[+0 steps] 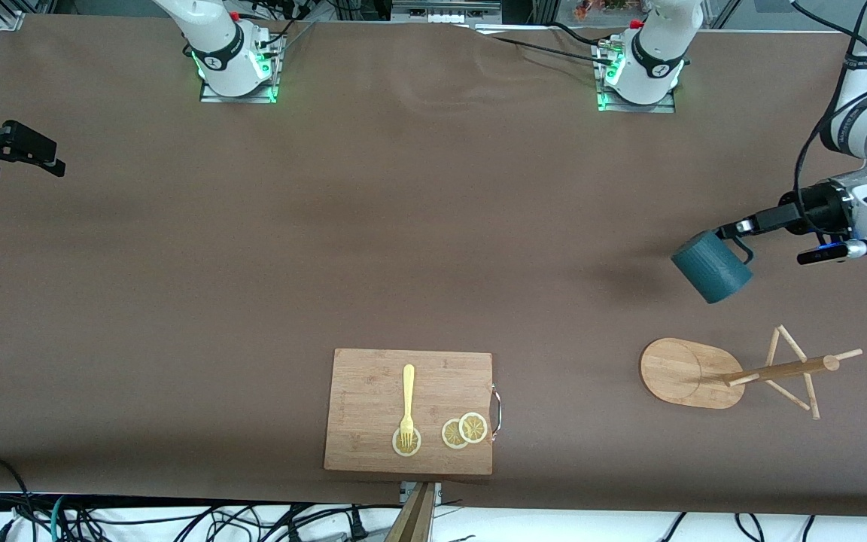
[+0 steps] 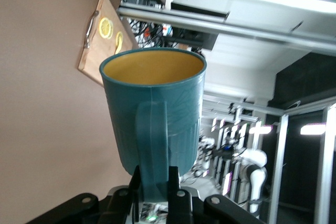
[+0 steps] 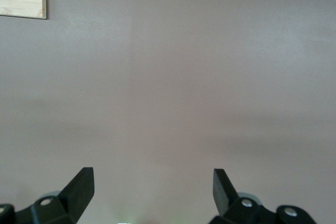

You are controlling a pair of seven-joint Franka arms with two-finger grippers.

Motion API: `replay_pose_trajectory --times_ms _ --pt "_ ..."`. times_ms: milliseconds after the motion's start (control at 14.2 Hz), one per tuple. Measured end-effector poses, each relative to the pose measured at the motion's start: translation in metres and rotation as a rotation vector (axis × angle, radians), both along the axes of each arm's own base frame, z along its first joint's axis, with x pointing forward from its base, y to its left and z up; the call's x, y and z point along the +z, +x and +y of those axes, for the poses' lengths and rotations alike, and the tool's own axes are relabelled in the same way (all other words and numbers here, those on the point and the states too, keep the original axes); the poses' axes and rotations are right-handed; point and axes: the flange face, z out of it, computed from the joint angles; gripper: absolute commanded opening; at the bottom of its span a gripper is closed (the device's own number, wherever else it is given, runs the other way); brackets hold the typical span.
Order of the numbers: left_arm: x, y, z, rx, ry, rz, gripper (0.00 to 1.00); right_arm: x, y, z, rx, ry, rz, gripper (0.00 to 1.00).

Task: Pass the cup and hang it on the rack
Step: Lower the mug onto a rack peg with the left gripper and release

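The cutting board [image 1: 409,411] lies nearest; the rack [image 1: 734,373] sits at my left arm's end of the surface [image 1: 403,226]. My left hand [image 1: 731,229] clamps the teal cup [image 1: 712,267] by its handle, tilted, airborne above the surface near the rack; a misaligned handle could topple it. My right hand [image 1: 50,162], fingers spread, waits.

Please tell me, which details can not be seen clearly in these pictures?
- Left pincer: in the left wrist view the cup handle covers where its tips clamp.
- Cup interior: front view shows only its outside.
- Rack: absent from both wrist views.
- Right pincer: right wrist view's edge cuts it off.
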Motion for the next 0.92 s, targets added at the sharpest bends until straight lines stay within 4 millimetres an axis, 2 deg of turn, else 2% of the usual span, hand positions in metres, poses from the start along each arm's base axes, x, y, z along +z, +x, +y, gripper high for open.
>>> replay_pose_trajectory --times_ms 353,706,918 --pt "-0.019 0.01 0.012 0.124 -0.136 0.024 0.0 0.0 0.0 0.0 0.0 0.0 0.0 1.0" --pt "-0.019 0.036 0.029 0.167 -0.2 0.033 0.0 0.0 0.0 0.0 0.0 0.0 0.0 1.0" --pt "-0.033 0.041 0.041 0.195 -0.243 0.04 0.0 0.0 0.0 0.0 0.0 0.0 0.0 1.0"
